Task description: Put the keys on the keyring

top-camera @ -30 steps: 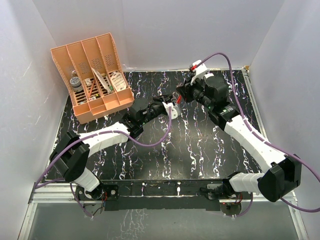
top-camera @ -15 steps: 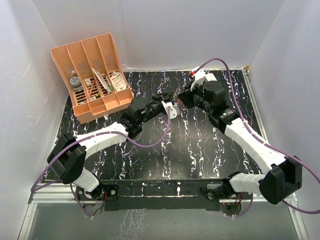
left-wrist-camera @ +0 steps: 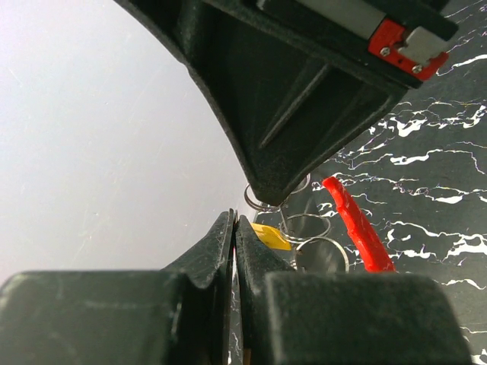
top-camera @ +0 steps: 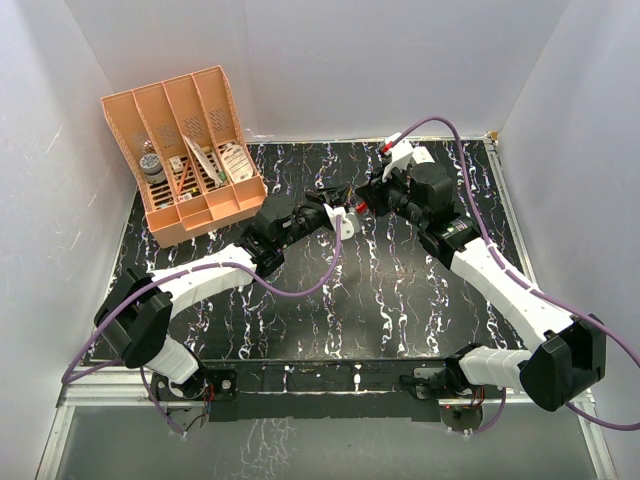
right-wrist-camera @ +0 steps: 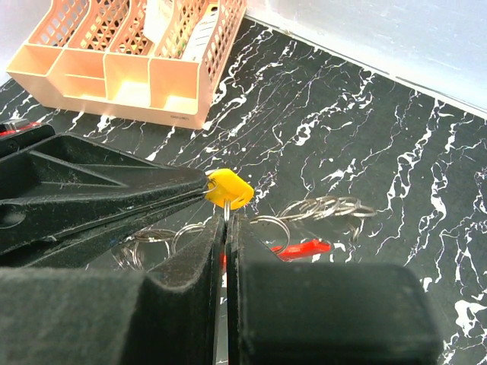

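Above the middle of the dark marbled table, my left gripper (top-camera: pixel 345 210) and right gripper (top-camera: pixel 362 200) meet tip to tip. In the left wrist view my left gripper (left-wrist-camera: pixel 234 220) is shut, and a key's yellow head (left-wrist-camera: pixel 270 236) sticks out beside its tips; the blade is hidden between the fingers. My right gripper (right-wrist-camera: pixel 226 220) is shut on a thin metal ring that passes through the yellow head (right-wrist-camera: pixel 228 188). More silvery rings (right-wrist-camera: pixel 327 207) hang below in a chain. The red keyring (right-wrist-camera: pixel 304 249) dangles with them, and the keyring (left-wrist-camera: pixel 358 228) also shows in the left wrist view.
An orange mesh organiser (top-camera: pixel 185 155) with small items in its slots stands at the back left of the table. White walls close in the table (top-camera: pixel 400 300) on three sides. The arms' bases sit along the near edge.
The right gripper has moved down towards the left gripper, so the tips now meet. Both stay shut.
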Action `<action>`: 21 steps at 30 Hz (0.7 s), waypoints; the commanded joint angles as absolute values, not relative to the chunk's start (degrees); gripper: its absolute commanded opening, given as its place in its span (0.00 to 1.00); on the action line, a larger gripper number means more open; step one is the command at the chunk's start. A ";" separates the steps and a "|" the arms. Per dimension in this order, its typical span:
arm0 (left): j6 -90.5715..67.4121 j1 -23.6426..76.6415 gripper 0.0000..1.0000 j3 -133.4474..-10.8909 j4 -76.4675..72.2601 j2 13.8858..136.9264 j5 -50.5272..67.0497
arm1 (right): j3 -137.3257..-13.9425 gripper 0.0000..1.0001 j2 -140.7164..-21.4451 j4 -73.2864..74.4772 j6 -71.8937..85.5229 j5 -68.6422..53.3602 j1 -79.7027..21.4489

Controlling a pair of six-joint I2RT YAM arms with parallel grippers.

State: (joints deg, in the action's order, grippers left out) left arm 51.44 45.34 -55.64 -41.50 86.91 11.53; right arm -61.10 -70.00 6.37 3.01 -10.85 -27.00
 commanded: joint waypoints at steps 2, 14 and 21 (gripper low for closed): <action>52.29 45.15 0.00 -56.71 -41.54 85.35 13.78 | -61.68 0.00 -68.02 0.49 2.33 -10.96 -27.30; 52.65 45.17 0.00 -56.30 -41.02 85.87 14.23 | -62.18 0.00 -68.29 -0.09 2.38 -11.50 -27.28; 52.58 45.18 0.00 -56.25 -41.07 85.99 14.24 | -62.40 0.00 -68.49 -0.09 2.43 -11.84 -27.30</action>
State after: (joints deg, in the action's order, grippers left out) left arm 52.34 45.34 -55.64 -40.16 86.91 12.86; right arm -61.06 -70.00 4.78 3.03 -11.09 -27.00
